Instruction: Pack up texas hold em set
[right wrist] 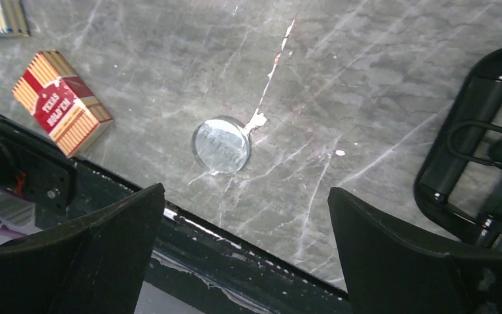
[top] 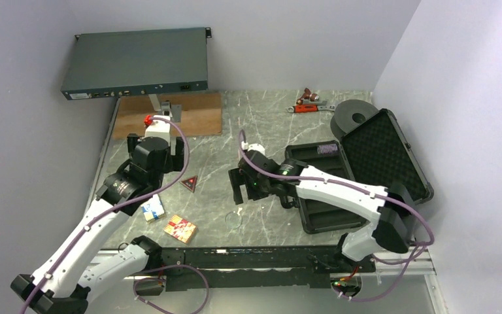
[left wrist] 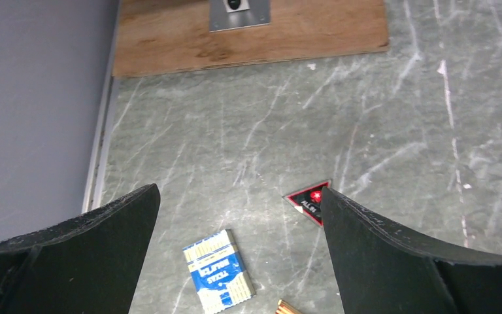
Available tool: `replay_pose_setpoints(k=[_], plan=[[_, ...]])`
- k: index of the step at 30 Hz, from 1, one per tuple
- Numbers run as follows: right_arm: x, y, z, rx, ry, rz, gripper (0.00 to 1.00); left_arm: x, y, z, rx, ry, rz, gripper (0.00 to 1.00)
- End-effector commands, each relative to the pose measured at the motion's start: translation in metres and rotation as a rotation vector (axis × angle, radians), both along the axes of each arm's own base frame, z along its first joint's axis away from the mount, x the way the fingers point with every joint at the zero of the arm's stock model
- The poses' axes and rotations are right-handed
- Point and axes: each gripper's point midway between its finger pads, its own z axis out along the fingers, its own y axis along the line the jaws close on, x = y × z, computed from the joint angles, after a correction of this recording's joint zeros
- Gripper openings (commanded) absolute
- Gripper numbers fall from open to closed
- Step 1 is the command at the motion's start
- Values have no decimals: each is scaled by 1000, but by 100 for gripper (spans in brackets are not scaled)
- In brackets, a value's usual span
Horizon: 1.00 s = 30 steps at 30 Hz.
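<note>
Three pale, plain walls (top: 301,39) box in a grey-green stone-look table (top: 261,124) with white veins and scuffs all over it. Starting on the left, we've got a flat dark metal rack unit (top: 137,62) against the back wall, and below it a rough brown wooden board (top: 196,114) lying on the table. The left gripper (left wrist: 238,193) hangs over the slab with its matte black fingers spread wide, nothing between them. Just below it lies the blue-white card box (left wrist: 219,271), a flat striped cardboard pack, and to its right the little black triangle (left wrist: 310,201) with a red border. Nearer the front edge sits the red card box (right wrist: 60,103), striped cream on the sides. Next comes the clear disc (right wrist: 221,144), round and glassy, flat on the stone. The right gripper (right wrist: 245,193) hovers above it, also wide apart and empty. Over on the right, the black case (top: 382,154) lies open, its dimpled foam lid tipped back toward the wall, with the purple chip stack (top: 327,150) sitting in a slot of the base. Behind the case are a black ring-shaped spool (top: 350,118) and a red-handled tool (top: 310,101).
</note>
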Motion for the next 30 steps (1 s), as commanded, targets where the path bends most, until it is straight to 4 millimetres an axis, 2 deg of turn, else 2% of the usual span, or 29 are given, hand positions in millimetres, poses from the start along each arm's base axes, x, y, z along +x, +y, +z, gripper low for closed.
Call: replay_pose_setpoints(k=[1,3,10,15,17,22,30], plan=[[3,34,7,39,-21,30,100,-3,31,12,25,-42,184,100],[-3,53,6,52,-35,106,100,-8,50,19,21,-61,290,100],[-14,117,14,97,-224,411,100,-24,91,35,-71,-163,466,100],[-25,157,3,133,-262,587,100,-48,125,49,-114,-249,647,100],[-26,171,-9,106,-273,632,100,-59,135,55,-134,-298,690,100],[-41,206,-22,112,-288,764,100,-85,150,66,-187,-422,748,100],[-44,232,-37,110,-303,812,100,-100,151,80,-253,-561,681,100]])
